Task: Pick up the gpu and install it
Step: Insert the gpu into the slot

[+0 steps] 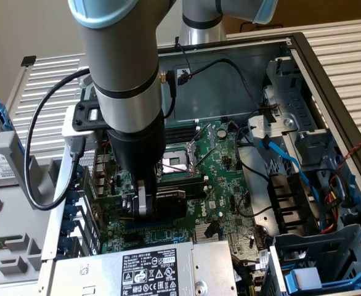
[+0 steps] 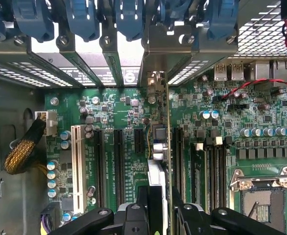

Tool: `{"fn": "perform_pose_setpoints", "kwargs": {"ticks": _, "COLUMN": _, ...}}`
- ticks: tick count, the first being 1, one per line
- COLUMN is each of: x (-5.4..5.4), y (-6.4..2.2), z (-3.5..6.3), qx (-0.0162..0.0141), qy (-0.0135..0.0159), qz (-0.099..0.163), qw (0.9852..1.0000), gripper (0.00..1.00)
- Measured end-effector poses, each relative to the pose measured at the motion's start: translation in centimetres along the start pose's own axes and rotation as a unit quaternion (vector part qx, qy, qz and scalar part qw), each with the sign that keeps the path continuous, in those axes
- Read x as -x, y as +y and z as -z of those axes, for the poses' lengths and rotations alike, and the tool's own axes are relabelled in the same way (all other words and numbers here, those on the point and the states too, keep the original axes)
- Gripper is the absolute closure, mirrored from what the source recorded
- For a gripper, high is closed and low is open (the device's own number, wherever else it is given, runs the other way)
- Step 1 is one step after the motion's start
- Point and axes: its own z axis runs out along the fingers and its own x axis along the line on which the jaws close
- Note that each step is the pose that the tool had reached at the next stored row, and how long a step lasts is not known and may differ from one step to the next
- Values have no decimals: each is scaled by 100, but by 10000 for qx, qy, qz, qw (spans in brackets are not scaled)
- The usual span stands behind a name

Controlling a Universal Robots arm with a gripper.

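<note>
The gripper (image 2: 155,208), partly closed, clamps the gpu (image 2: 159,147) edge-on, holding it upright over the motherboard (image 2: 109,122) slots near the case's rear edge. It looks light, stiff and fragile; best held by shroud and board edges, not the fan.

The exterior view looks steeply down from above into the open computer case (image 1: 304,55), fairly near, with the arm (image 1: 122,68) crossing in front. The wrist view sits just behind the pincer (image 2: 155,215), close over the motherboard (image 2: 114,147), facing down onto it, with the rear slot brackets (image 2: 84,29) at the top of the picture. Both views share the motherboard (image 1: 223,185) around the pincer (image 1: 145,206).
</note>
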Motion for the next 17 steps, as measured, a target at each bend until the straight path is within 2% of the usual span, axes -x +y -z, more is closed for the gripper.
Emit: {"fn": "perform_pose_setpoints", "kwargs": {"ticks": 17, "x": -2, "y": 21, "z": -22, "qx": -13, "qy": 0, "qz": 1, "qw": 10000, "gripper": 72}}
